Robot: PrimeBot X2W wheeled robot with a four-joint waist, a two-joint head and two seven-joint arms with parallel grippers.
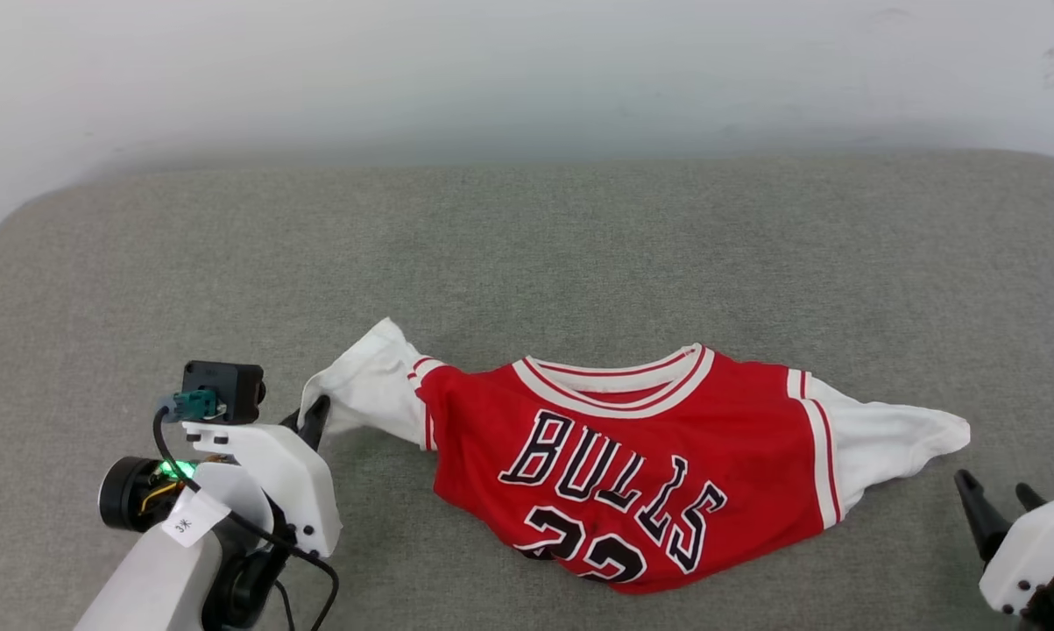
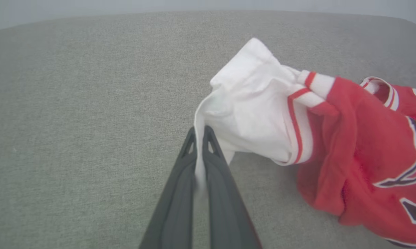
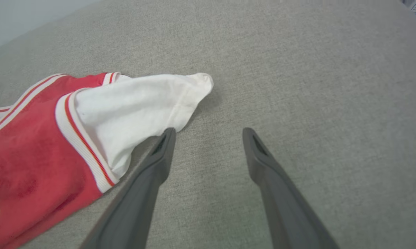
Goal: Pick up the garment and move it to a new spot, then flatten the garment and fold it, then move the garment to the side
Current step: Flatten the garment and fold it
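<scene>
The garment (image 1: 649,456), a red jersey with white sleeves and black "BULLS" lettering, lies rumpled on the grey cushion, front side up. My left gripper (image 1: 312,419) is shut on the edge of its left white sleeve (image 2: 249,114); white cloth is pinched between the dark fingers (image 2: 214,162) of the left gripper (image 2: 200,133). My right gripper (image 1: 1000,492) stands open at the lower right, just below the tip of the other white sleeve (image 3: 142,107). In the right wrist view the right gripper (image 3: 209,133) holds nothing, and its left fingertip sits at that sleeve's edge.
The grey fabric cushion (image 1: 527,263) spreads wide around the jersey, with a pale wall (image 1: 527,70) behind it. Its rounded back corners show at the far left and far right.
</scene>
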